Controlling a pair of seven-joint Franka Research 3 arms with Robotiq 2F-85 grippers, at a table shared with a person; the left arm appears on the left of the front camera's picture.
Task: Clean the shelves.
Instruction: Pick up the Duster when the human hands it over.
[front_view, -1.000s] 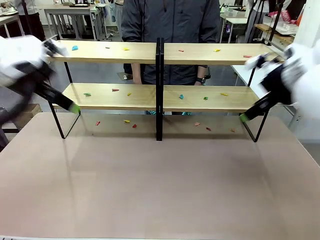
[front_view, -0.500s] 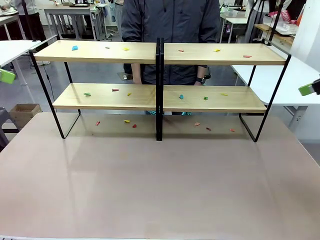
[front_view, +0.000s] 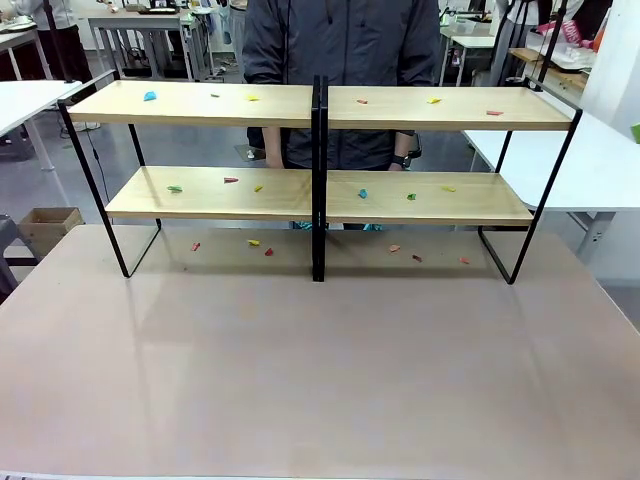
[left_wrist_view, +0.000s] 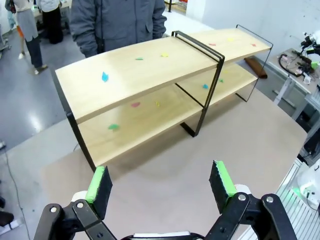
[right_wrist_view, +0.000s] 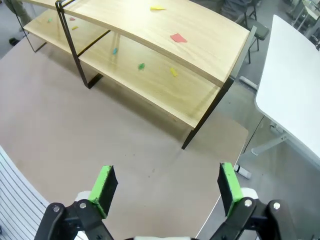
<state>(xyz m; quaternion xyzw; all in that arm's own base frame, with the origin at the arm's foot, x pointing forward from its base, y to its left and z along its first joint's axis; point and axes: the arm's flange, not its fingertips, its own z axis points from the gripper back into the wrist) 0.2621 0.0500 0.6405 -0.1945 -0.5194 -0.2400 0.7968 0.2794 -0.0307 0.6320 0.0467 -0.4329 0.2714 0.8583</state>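
The shelves (front_view: 250, 104), a two-tier rack of light boards in a black frame with a black centre post, stand at the far side of the beige tabletop (front_view: 320, 370). Small coloured paper scraps (front_view: 150, 96) lie on both boards and on the tabletop beneath. In the left wrist view my left gripper (left_wrist_view: 161, 183) hangs open and empty high above the tabletop, off the end of the shelves (left_wrist_view: 140, 65). In the right wrist view my right gripper (right_wrist_view: 165, 187) is open and empty, above the table near the other end of the shelves (right_wrist_view: 165, 35).
A person in a dark jacket (front_view: 340, 50) stands behind the shelves. White tables flank the rack, one at the left (front_view: 25, 98) and one at the right (front_view: 600, 160). A cardboard box (front_view: 45, 228) sits on the floor at the left.
Both arms have drawn back out of the front view: a second ago they were at the ends of the shelves, half a second ago only green pad tips showed at the edges.
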